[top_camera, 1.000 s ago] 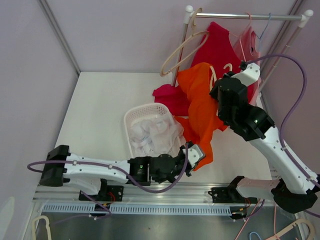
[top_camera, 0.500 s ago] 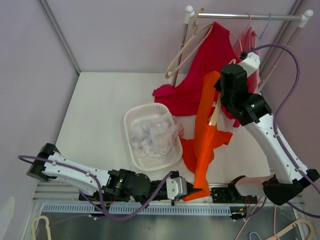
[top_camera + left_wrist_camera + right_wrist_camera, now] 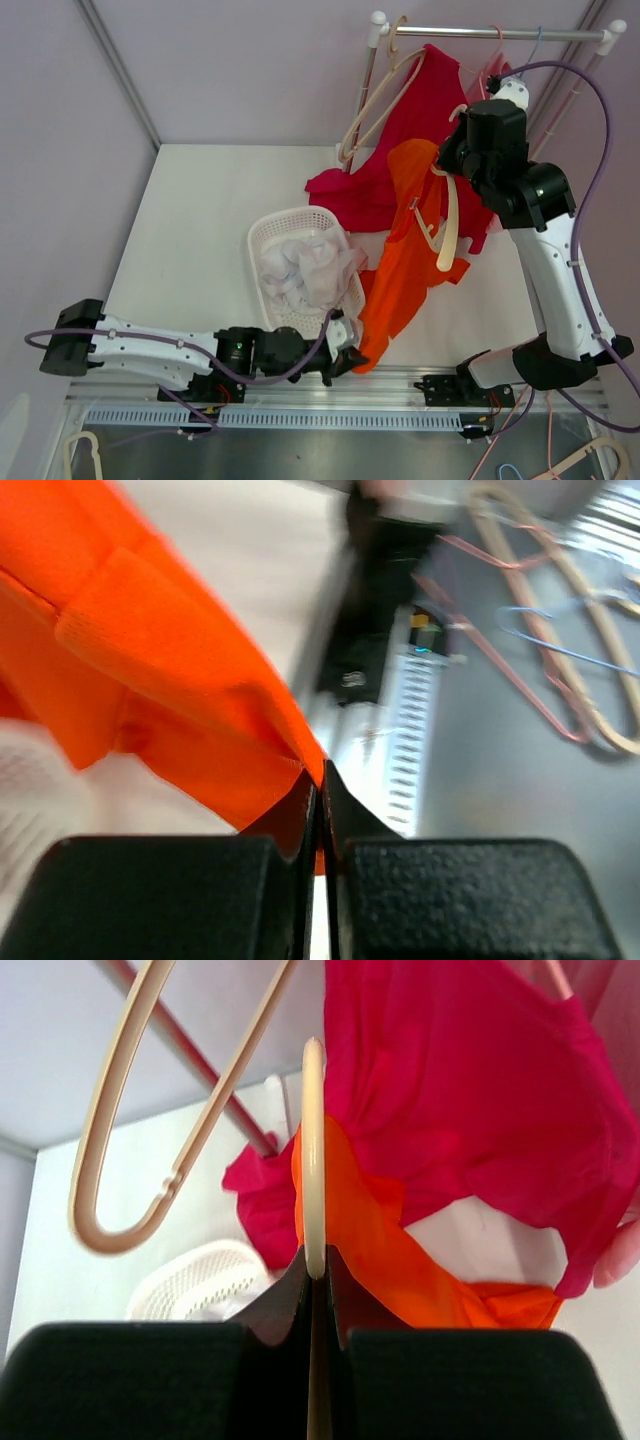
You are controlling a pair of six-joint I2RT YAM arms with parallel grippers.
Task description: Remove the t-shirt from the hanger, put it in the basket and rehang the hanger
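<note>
1. White surface (image 3: pixel 200 230) between lavender walls; clothes rail (image 3: pixel 490 33) at the far right
2. Cream hanger (image 3: pixel 447 225) only partly visible: its top is lost behind the right end effector (image 3: pixel 458 158), one arm is under cloth
3. Left wrist view blurred; left end effector (image 3: pixel 318 780) pressed together, pinching the hem of the orange t-shirt (image 3: pixel 405 260) at the near edge
4. Right end effector clamped on the hanger, raised; the t-shirt hangs from it down to the left end effector
5. Red garment (image 3: pixel 420 110) drapes from the rail behind the t-shirt; spare hanger (image 3: pixel 375 110) alongside; basket (image 3: pixel 262 240) of white cloths (image 3: pixel 305 270) just left
</note>
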